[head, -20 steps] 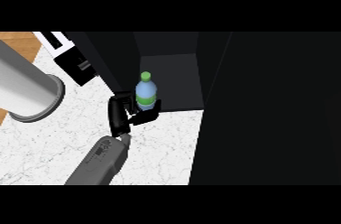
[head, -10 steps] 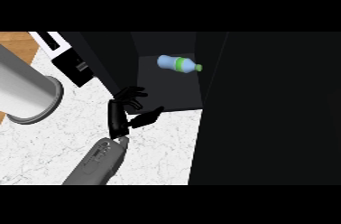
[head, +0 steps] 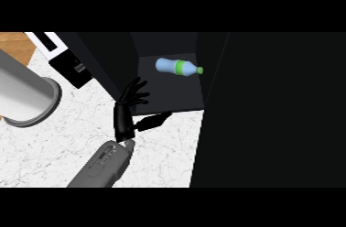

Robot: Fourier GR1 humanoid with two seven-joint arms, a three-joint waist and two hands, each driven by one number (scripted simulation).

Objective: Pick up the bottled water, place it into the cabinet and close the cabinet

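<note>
Your left hand point(head: 127, 112), fingers point(head: 137, 89) spread and empty, sat at the cabinet's point(head: 169, 97) front edge. The water bottle point(head: 177, 67) lay sideways inside (free to roll); it could have rolled out before closing.

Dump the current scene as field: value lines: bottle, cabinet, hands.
bottle: clear blue plastic water bottle with a green band, lying on its side, cap toward the view's right
location: inside the dark open cabinet
left hand: black left hand, open, fingers spread, at the cabinet's front edge, apart from the bottle
right hand: not in view
cabinet: not yet closed
other: large grey cylinder on white marble counter
</note>
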